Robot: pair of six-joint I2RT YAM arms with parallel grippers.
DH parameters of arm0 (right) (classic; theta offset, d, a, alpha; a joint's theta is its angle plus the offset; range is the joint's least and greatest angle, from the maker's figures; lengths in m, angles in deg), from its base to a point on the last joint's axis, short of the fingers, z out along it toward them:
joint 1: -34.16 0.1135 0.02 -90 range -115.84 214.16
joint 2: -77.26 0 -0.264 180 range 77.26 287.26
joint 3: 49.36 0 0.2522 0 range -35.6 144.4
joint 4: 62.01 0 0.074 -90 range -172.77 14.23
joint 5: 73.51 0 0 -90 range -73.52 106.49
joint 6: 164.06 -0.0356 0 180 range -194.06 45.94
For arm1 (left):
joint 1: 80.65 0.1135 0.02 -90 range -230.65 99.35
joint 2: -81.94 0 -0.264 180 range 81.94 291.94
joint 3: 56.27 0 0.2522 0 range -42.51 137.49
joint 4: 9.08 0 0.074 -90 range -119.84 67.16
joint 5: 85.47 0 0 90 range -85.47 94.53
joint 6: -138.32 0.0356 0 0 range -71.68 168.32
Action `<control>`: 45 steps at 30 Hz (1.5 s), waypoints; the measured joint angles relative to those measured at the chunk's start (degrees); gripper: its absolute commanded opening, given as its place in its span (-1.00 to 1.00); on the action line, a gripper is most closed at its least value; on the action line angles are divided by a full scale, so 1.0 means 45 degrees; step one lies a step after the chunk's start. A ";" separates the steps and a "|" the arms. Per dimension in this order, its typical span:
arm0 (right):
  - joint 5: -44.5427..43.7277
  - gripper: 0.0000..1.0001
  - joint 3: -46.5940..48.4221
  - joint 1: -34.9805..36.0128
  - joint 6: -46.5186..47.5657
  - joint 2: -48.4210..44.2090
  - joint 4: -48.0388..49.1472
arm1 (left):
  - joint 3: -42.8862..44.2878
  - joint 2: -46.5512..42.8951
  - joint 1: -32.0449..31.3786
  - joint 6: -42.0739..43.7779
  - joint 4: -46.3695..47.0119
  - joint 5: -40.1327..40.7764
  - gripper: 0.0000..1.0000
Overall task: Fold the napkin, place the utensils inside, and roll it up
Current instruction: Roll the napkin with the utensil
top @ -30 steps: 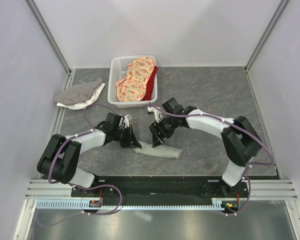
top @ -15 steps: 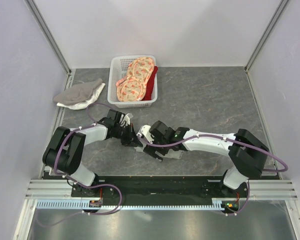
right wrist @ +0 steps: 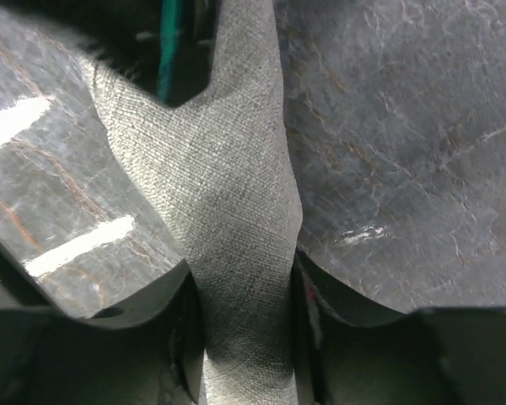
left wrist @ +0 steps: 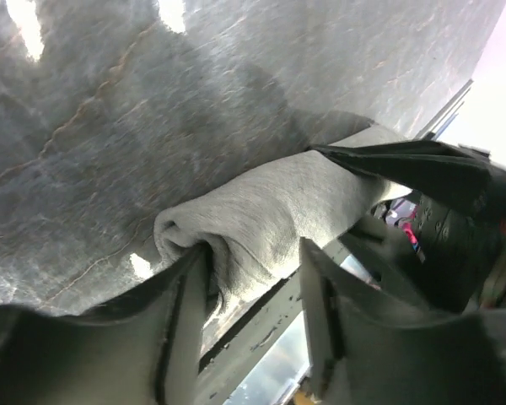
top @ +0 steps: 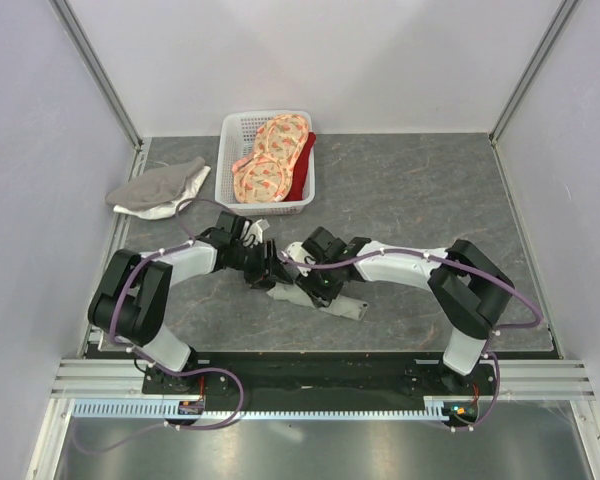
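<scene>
The right claw (right wrist: 244, 283) pinches the rolled napkin (right wrist: 228, 169), squeezing it to a narrow waist. The left claw (left wrist: 253, 266) stands spread astride the roll's left end, and only its wrist view shows the curled layers there. From above, the grey-green roll lies close to the table's (top: 410, 180) near edge, with open stone to the right and the basket (top: 223, 170) farther back.

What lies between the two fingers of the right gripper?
The rolled napkin, filling the right gripper's gap from side to side; the right wrist view shows it.
</scene>
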 measured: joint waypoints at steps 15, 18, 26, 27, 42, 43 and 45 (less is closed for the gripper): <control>0.8140 -0.18 0.1107 -0.2399 -0.0141 0.2395 -0.0695 | -0.0155 -0.4002 -0.0005 0.0301 -0.0928 0.4167 0.34; 0.9350 -0.18 0.1248 -0.2778 -0.0253 0.2982 -0.0874 | -0.0743 -0.4843 -0.0015 0.0296 -0.0991 0.4512 0.30; 1.1050 -0.18 0.1506 -0.3249 -0.0461 0.3968 -0.1384 | -0.1987 -0.6586 -0.0408 0.0296 -0.0860 0.4498 0.20; 1.1137 -0.18 0.1554 -0.3274 -0.0471 0.4046 -0.1447 | -0.2059 -0.6547 -0.0447 0.0291 -0.0767 0.4425 0.18; 1.1317 -0.18 0.1729 -0.3347 -0.0554 0.4289 -0.1749 | -0.2696 -0.5353 -0.0690 -0.0136 0.0515 0.3453 0.06; 1.1322 -0.18 0.1729 -0.3347 -0.0563 0.4294 -0.1778 | -0.2744 -0.5333 -0.0709 -0.0180 0.0612 0.3395 0.06; 1.1322 -0.18 0.1729 -0.3347 -0.0578 0.4303 -0.1841 | -0.2837 -0.5309 -0.0729 -0.0272 0.0797 0.3259 0.04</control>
